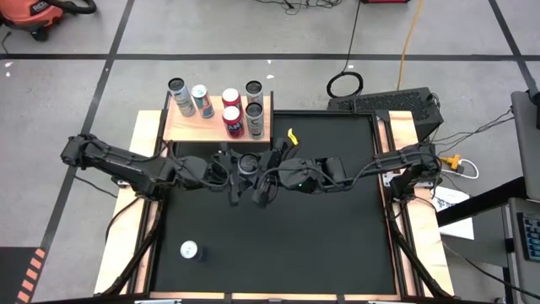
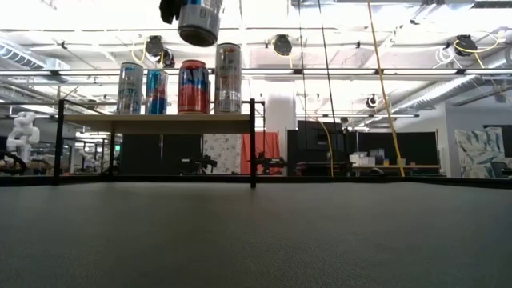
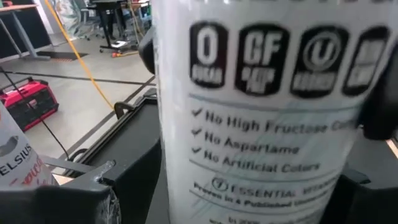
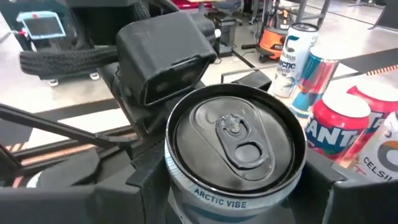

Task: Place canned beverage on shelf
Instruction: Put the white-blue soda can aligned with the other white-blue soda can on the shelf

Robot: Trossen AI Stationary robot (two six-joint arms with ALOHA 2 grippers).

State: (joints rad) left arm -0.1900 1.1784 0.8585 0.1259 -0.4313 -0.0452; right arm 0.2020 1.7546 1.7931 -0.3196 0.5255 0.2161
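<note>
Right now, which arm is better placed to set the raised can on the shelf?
Likely the left: the shelf stands on its side of the table, and the left gripper meets the Arctic Vibe can that the right gripper holds up.

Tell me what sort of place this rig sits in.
Likely a robotics lab or workshop in an open industrial hall: bare concrete floor with taped lines, exposed ceiling pipes and lights, and a shop vacuum and loose cables beside the table.
</note>
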